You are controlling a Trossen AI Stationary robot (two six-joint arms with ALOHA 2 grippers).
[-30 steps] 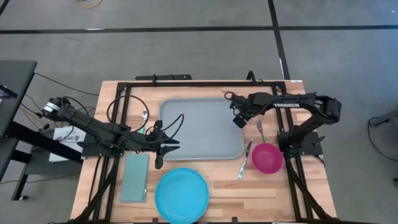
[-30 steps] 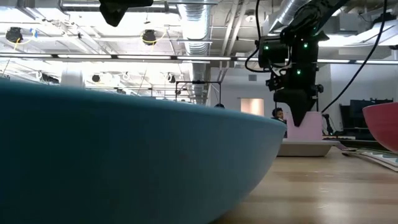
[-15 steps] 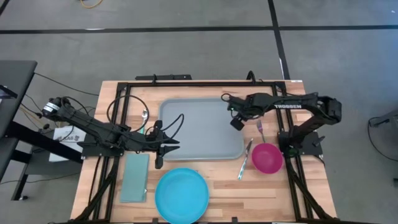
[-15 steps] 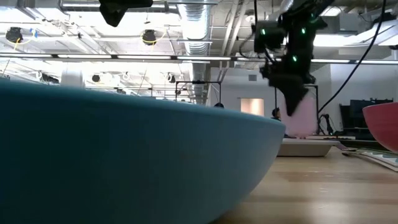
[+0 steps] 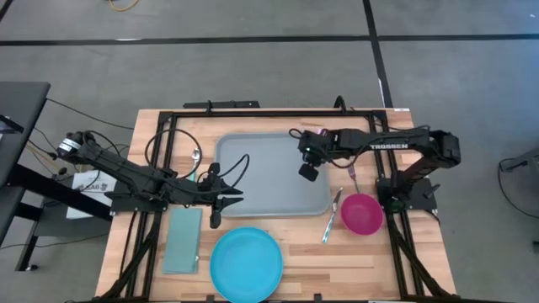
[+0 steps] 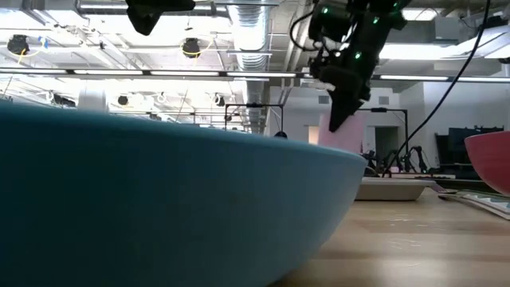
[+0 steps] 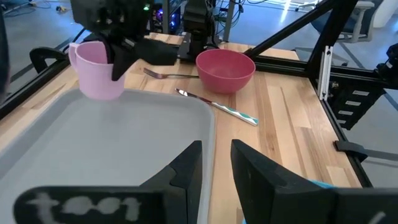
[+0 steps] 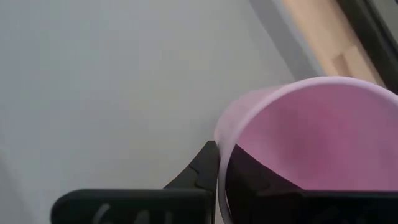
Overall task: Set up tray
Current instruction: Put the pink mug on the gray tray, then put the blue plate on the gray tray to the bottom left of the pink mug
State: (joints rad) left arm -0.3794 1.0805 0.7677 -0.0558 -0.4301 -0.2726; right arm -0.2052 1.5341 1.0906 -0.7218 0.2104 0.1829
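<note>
Left gripper [image 5: 221, 195] is held raised at the tray's [image 5: 261, 198] near-left corner, its fingers [image 7: 186, 168] parted by only a narrow gap and nothing between them; it is judged to be waiting there, kept clear of the middle so that the other arm can work. Near it, on the desk [image 5: 379, 261], a pale-teal napkin [image 5: 184, 240] is laid with its long side running near to far, and a round blue bowl [image 5: 246, 263] is set just near of the tray; both are judged to be staged for loading.

The tray is placed flat at the centre of the desk, between the two arms, its long axis running left to right and its short sides facing the arms. Its floor is seen bare in the high view.

Right gripper [image 5: 309, 156] is carried above the tray's right half, closed on the rim of a pink cup [image 7: 98, 70], one finger inside the wall and one outside. The cup is held upright, mouth up, clear of the tray floor, presumably so that it can be set down standing.

Off the tray's right edge, a knife [image 5: 331, 217], a fork [image 5: 353, 176] and a pink bowl [image 5: 362, 214] are left on the desk, not yet loaded.
</note>
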